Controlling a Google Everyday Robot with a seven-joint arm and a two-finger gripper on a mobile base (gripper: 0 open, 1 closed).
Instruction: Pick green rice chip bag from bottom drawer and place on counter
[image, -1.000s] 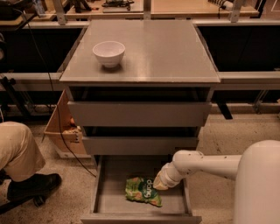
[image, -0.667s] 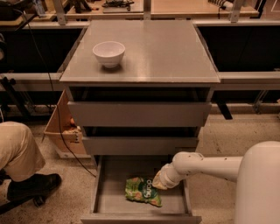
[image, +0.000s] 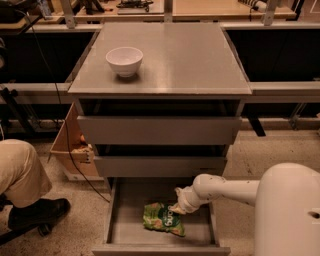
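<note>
The green rice chip bag (image: 163, 218) lies crumpled on the floor of the open bottom drawer (image: 125, 230), near its middle. My white arm reaches in from the right, and my gripper (image: 176, 208) is low inside the drawer, at the bag's upper right edge. The counter (image: 185, 60) is the grey slab on top of the cabinet, well above the gripper.
A white bowl (image: 124, 60) stands on the counter's left side. Two closed grey drawers (image: 159, 130) sit above the open one. A person's leg and black shoe (image: 35, 212) are on the floor to the left, near a cardboard box (image: 70, 150). A wooden workbench (image: 200, 7) runs behind.
The gripper stays at the bag's right edge in the drawer; it has hardly moved. The bag lies in the same place.
</note>
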